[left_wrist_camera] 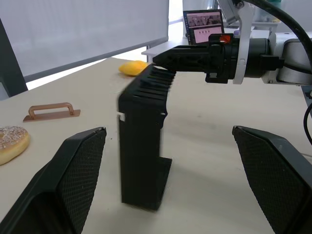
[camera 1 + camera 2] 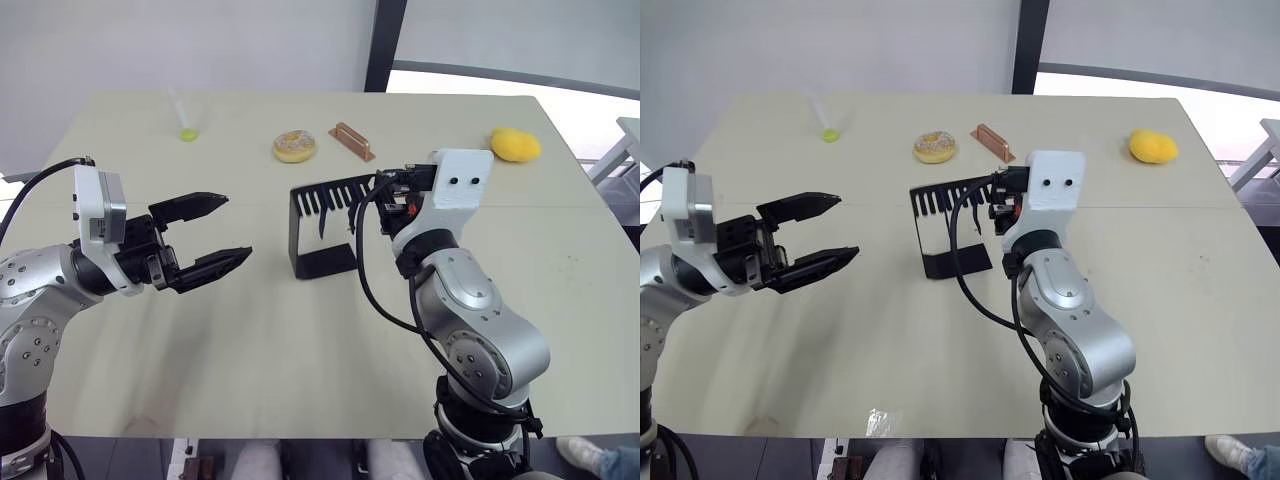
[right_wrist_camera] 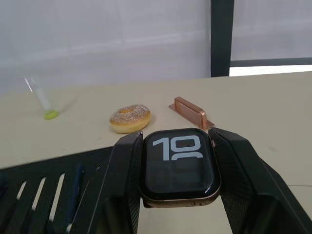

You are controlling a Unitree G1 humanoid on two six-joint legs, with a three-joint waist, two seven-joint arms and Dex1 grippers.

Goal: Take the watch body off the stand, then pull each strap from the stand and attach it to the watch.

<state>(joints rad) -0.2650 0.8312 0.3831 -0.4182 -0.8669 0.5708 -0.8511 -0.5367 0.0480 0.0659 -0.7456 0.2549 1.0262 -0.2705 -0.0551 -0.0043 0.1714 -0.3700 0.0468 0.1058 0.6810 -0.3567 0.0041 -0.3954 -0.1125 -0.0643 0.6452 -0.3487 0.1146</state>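
- Where the right gripper [image 3: 178, 187] reaches over the top plate of the stand [image 2: 325, 232], its two black fingers [image 3: 122, 190] are clamped on the left and right edges of the watch body [image 3: 179, 168].
- The watch body sits between the finger pads, screen facing the wrist camera, white digits showing; it has a copper-coloured rim.
- The stand rests upright near the middle of the table [image 2: 250, 350], its slotted top plate directly under the right gripper.
- Two dark blue strap [image 3: 73, 195] halves hang down through slots of the top plate.
- The left gripper [image 2: 215, 235] hangs above the table to the left of the stand, well apart from it, fingers spread wide and holding nothing.
- Beyond the stand lie a doughnut [image 2: 295, 146], a copper-coloured bar [image 2: 352, 141], a yellow object [image 2: 515, 145] and a clear tube with a green end [image 2: 184, 120].
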